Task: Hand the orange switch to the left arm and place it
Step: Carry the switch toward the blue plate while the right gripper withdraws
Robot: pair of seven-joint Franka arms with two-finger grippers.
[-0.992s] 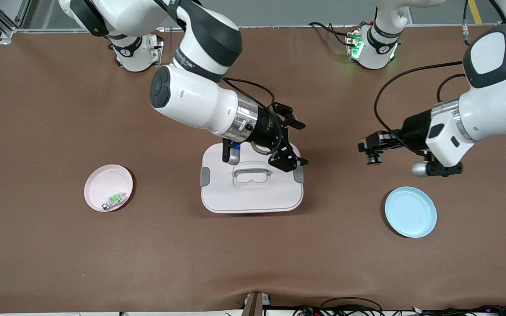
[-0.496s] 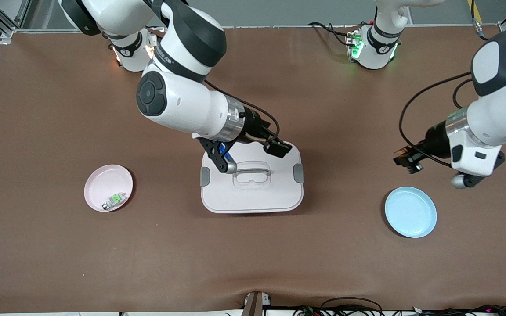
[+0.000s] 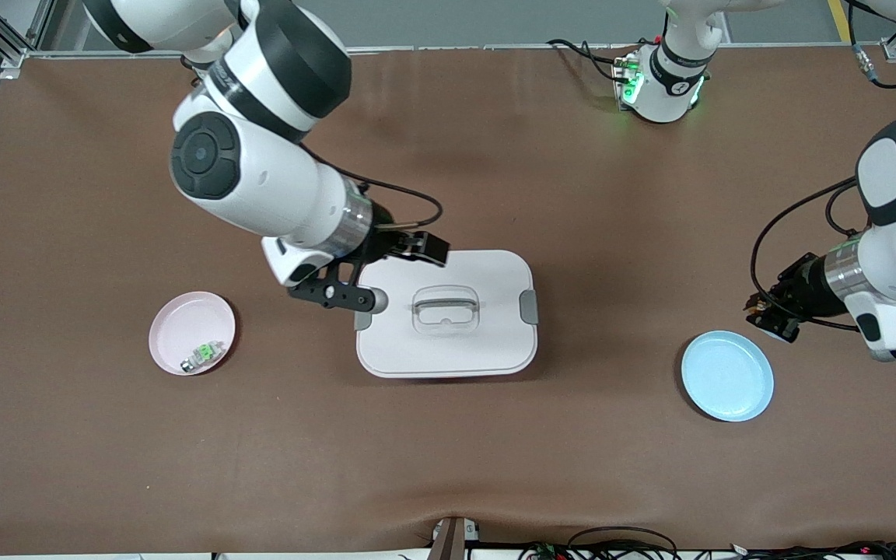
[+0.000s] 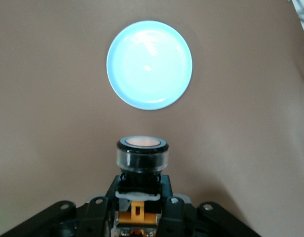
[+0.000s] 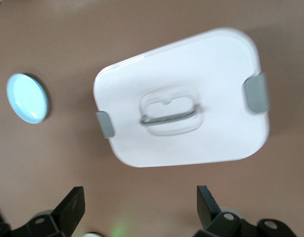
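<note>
1. The left hand (image 3: 768, 319) grips the switch (image 4: 141, 157) above the table (image 3: 448, 451), just beside the blue plate (image 3: 727, 376).
2. The right hand (image 5: 142, 210) hangs spread wide and empty, over the table beside the box (image 3: 446, 313).

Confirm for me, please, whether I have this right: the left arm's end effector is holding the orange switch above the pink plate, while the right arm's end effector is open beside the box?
Not quite. The left end effector does hold the orange switch, but over bare table beside the blue plate, as the left wrist view shows. The pink plate lies toward the right arm's end. The right end effector is open beside the box.
</note>
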